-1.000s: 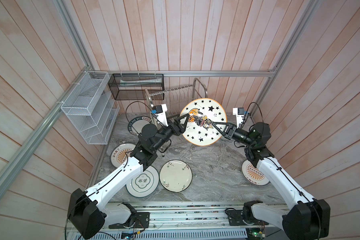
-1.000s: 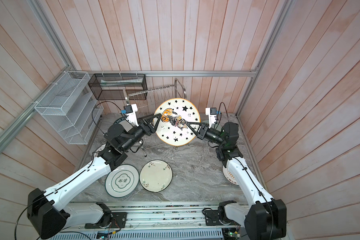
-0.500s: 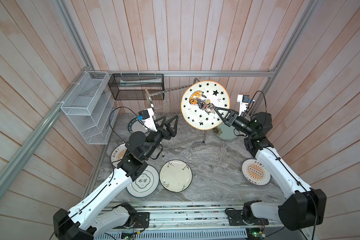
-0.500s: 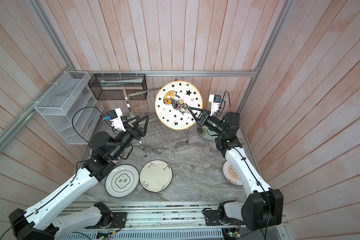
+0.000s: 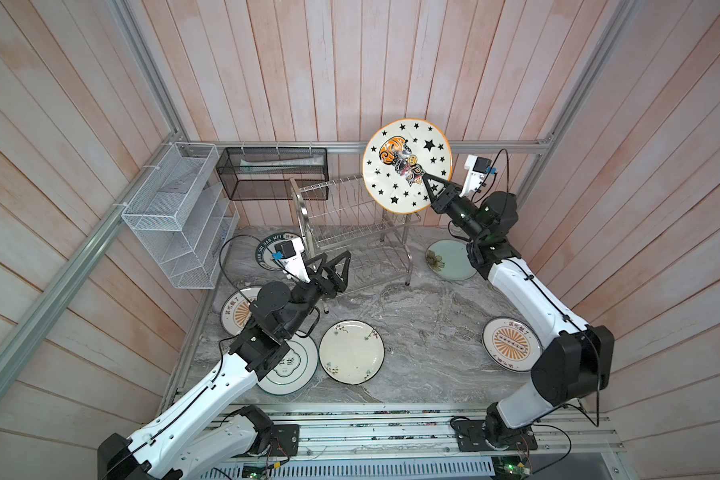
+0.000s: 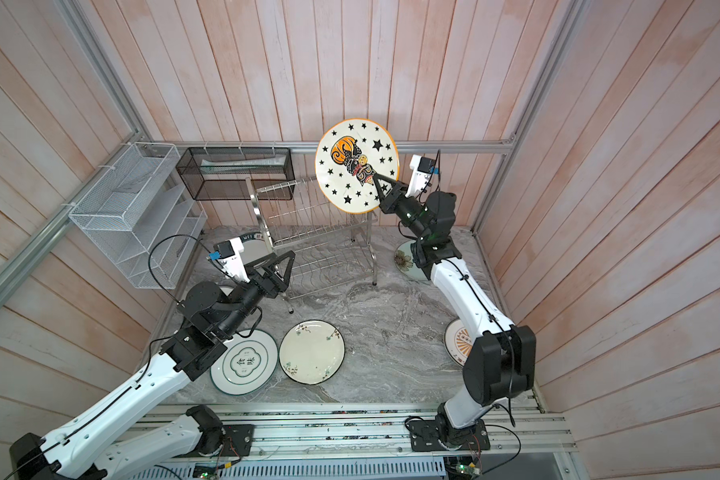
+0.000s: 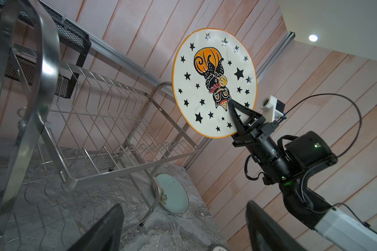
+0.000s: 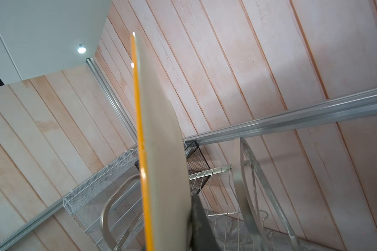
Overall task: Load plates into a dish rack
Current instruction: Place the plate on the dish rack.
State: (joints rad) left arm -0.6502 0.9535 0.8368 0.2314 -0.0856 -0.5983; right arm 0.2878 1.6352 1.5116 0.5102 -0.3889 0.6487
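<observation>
holding the round white star-printed ceramic plate (image 5: 387,178) by its lower rim, the right gripper (image 5: 425,179) is clamped shut on it, plate on edge, above the right end of the shiny two-tier steel wire dish rack (image 5: 350,216); the slots lie below and left of the grip. the left gripper (image 5: 334,259), jaws wide and empty, hovers at the rack's front left corner

We see a robotics lab cell staged as a kitchen: plank walls (image 5: 308,62), aluminium rails (image 5: 499,146), a marble-look desk (image 5: 425,324), a dish rack (image 5: 303,220), two robot arms (image 5: 528,295) bolted to a slotted track (image 5: 391,429).
</observation>
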